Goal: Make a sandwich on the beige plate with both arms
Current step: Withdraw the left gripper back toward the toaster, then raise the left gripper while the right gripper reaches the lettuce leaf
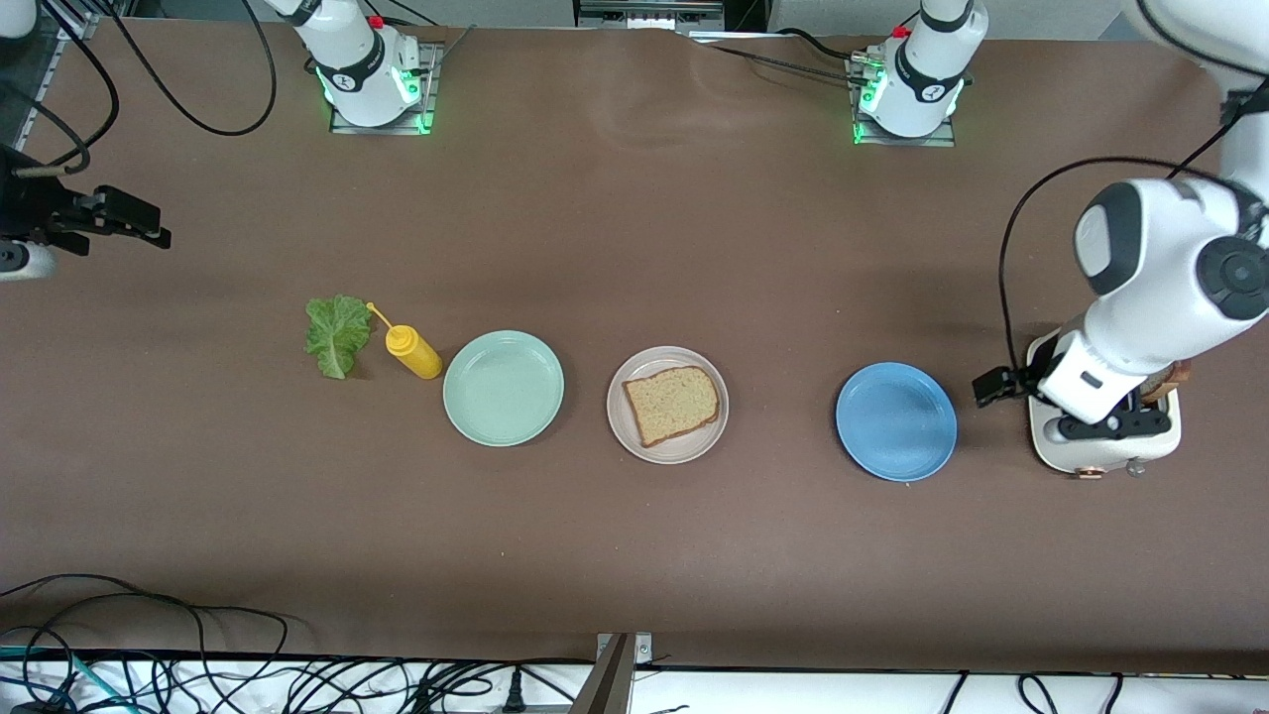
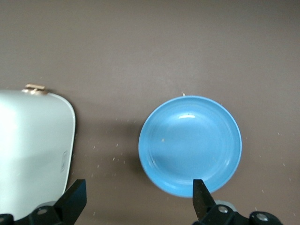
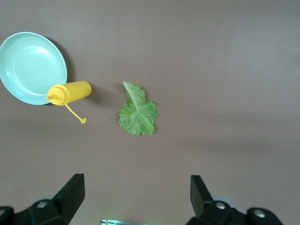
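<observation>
The beige plate (image 1: 624,424) sits mid-table with one slice of brown bread (image 1: 672,404) flat on it. A green lettuce leaf (image 1: 337,335) (image 3: 137,113) lies on the table toward the right arm's end. A second brown slice (image 1: 1172,380) pokes out of the white toaster (image 1: 1105,448) (image 2: 33,150), mostly hidden by the left arm. My left gripper (image 1: 1095,428) (image 2: 138,192) hangs open and empty over the toaster. My right gripper (image 1: 149,226) (image 3: 136,187) is open and empty, up in the air at the right arm's end of the table.
A yellow mustard bottle (image 1: 411,350) (image 3: 70,92) lies between the lettuce and a mint-green plate (image 1: 503,387) (image 3: 28,65). A blue plate (image 1: 896,421) (image 2: 190,145) sits between the beige plate and the toaster. Cables run along the table's front edge.
</observation>
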